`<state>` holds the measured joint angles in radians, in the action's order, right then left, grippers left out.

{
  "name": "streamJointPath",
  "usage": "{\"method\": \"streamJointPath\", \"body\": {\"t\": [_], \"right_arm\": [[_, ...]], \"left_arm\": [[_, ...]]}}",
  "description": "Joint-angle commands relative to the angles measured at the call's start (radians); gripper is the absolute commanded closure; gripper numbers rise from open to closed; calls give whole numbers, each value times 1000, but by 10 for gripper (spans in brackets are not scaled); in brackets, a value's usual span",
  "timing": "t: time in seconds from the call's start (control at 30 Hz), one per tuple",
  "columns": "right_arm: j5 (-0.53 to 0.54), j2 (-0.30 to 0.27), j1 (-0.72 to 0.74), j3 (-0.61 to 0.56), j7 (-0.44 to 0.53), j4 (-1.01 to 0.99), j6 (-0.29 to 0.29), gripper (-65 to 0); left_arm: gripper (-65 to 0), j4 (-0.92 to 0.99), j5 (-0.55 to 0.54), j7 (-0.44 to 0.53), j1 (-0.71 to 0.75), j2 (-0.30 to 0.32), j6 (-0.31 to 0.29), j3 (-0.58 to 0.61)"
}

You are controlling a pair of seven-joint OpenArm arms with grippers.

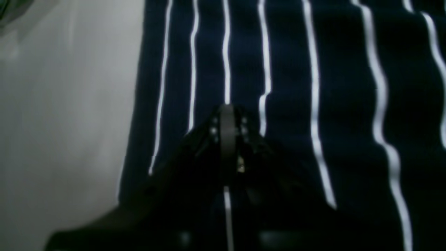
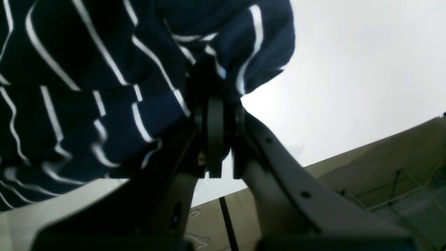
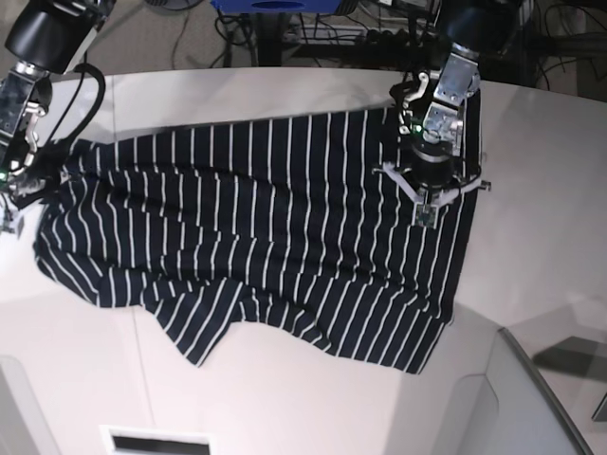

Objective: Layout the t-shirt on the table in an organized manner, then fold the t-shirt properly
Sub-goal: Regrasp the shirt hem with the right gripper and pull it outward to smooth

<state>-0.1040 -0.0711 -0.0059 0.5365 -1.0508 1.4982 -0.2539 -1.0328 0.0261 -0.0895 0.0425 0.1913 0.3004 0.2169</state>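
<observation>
A: Hands first — left hand (image 3: 424,210) sits closed, pressed down on the t-shirt (image 3: 266,237) near its right edge; the left wrist view shows the fingers together over stripes, no cloth visibly between them.

B: Right hand (image 3: 17,194)?

A: Pinched tight on a bunched fold at the shirt's far left edge; the right wrist view shows that cloth gathered at the fingertips (image 2: 214,104).

B: Table (image 3: 313,398)?

A: Off-white, big. The base view alone shows the whole shirt spread across it, rumpled, with a flap folded over at the lower left.

B: Surroundings?

A: Cables (image 3: 379,33) behind the table. Both arms reach in from the far side.
</observation>
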Motion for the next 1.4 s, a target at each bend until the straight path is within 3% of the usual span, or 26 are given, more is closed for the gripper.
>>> {"method": "streamJointPath", "body": {"t": [0.0, 0.23, 0.43, 0.53, 0.73, 0.87, 1.0, 1.13, 1.37], "right_arm": [[-4, -14, 13, 1, 8, 18, 0, 0], [-3, 4, 20, -9, 8, 20, 0, 0], [-6, 35, 22, -11, -1, 106, 5, 0], [-6, 35, 20, -11, -12, 109, 6, 0], [-6, 30, 5, -11, -6, 106, 6, 0], [-6, 32, 5, -11, -6, 106, 6, 0], [-6, 35, 5, -11, -6, 106, 6, 0], [-7, 35, -1, -11, -13, 111, 6, 0], [-7, 37, -9, -48, -16, 138, 8, 0]], "left_arm": [[0, 21, -12, -54, -26, 7, -8, 0], [0, 121, -10, -54, -148, -13, -10, 5], [0, 75, -12, -60, -160, -33, -10, -6], [0, -36, -15, -65, -117, -26, -7, -18], [0, -390, -13, -132, 89, -66, -11, -248], [0, -522, -13, -131, 175, -63, -13, -253], [0, -442, -12, -131, 184, -68, -53, -193], [0, -318, -5, -125, 176, -68, -56, -119], [0, -206, -2, -123, 150, -63, -56, -118]]}}
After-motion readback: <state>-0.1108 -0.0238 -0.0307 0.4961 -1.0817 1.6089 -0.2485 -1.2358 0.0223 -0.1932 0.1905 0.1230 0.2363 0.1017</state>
